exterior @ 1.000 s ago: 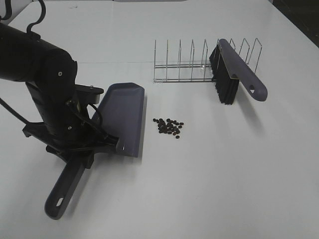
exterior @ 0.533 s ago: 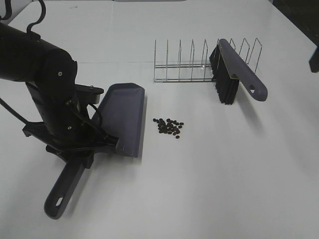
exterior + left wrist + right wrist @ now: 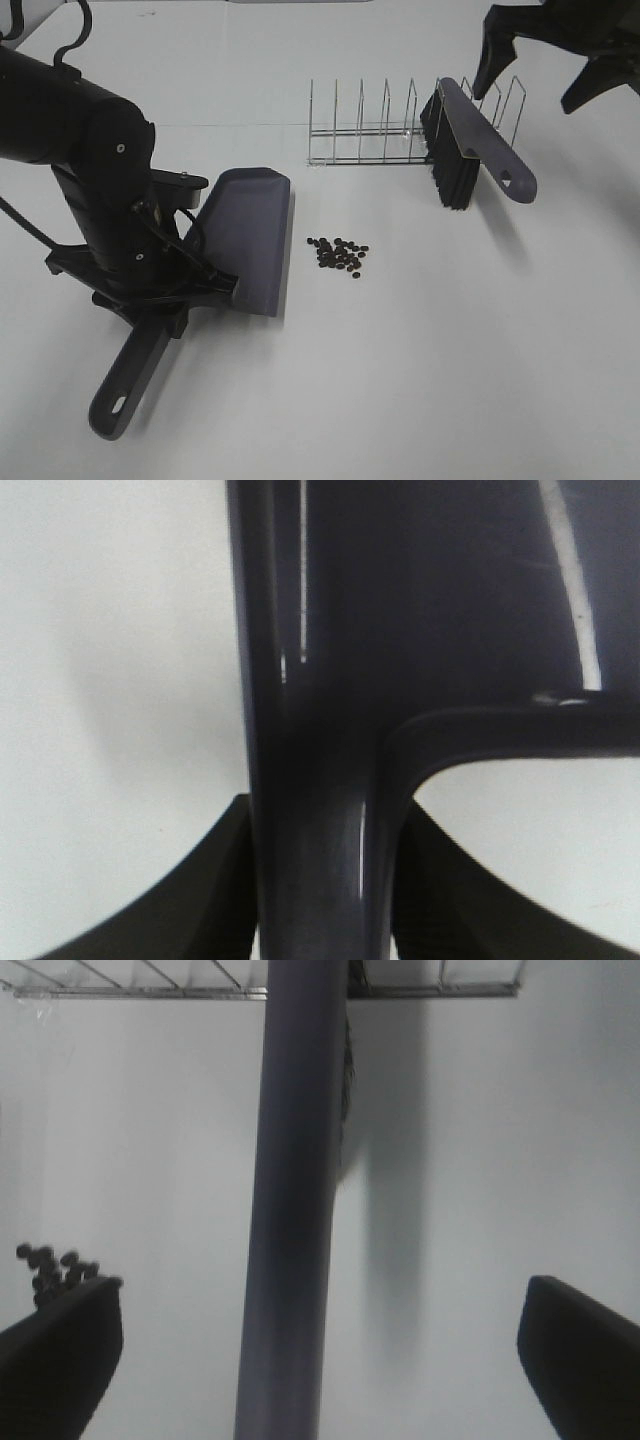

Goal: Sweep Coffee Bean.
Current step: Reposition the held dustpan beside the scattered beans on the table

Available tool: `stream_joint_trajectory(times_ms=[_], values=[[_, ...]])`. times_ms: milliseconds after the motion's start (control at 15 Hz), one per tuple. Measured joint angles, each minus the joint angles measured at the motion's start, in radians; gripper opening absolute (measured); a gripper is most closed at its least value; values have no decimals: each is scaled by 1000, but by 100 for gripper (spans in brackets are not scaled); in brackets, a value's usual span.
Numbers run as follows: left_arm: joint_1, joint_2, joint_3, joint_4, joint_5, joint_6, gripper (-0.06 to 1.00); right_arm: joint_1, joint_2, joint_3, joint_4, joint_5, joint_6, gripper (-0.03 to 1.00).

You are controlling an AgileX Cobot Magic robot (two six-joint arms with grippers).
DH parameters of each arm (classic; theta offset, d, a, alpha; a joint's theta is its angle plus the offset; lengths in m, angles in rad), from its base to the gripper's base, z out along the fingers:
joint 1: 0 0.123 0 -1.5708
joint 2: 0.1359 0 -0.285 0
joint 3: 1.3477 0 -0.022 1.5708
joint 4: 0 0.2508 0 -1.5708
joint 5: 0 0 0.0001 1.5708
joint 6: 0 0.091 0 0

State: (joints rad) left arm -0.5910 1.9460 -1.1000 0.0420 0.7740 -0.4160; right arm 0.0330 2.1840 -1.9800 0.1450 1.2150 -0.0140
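The coffee bean [image 3: 338,254] heap lies on the white table [image 3: 450,360], about mid-table. It is a loose patch whose long axis runs left to right in the high view. It sits just beside the open lip of the dustpan [image 3: 248,238], apart from it. The right wrist view also catches a few beans [image 3: 55,1265] at its edge.

The dustpan's mouth faces the beans, and its handle runs away toward the near left corner. The left gripper [image 3: 200,290] is pressed together on the neck of that handle. In the left wrist view its fingers [image 3: 215,890] flank the dustpan [image 3: 400,600] stem on both sides.

Beyond the beans, the brush [image 3: 480,140] leans in the wire rack [image 3: 370,130], bristles down and handle slanting toward the near right.

A second ago no right arm was in the high view, and half a second ago there was only a dark sliver at the right edge. Now the right gripper [image 3: 525,98] hangs above the brush handle [image 3: 295,1190], jaws spread wide to either side and not touching it. The beans, dustpan and brush lie as before.
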Motion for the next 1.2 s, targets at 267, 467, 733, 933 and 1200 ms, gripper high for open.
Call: stream_joint_trajectory(times_ms=[267, 467, 733, 933, 1200], values=[[0, 0, 0, -1, 0, 0, 31, 45, 268, -230, 9, 1, -3, 93], [0, 0, 0, -1, 0, 0, 31, 45, 326, -245, 12, 2, -11, 93], [0, 0, 0, -1, 0, 0, 31, 45, 330, -248, 21, 1, -20, 85], [0, 0, 0, -1, 0, 0, 31, 45, 330, -248, 22, 1, -25, 67], [0, 0, 0, -1, 0, 0, 31, 45, 330, -248, 13, 2, -20, 28]])
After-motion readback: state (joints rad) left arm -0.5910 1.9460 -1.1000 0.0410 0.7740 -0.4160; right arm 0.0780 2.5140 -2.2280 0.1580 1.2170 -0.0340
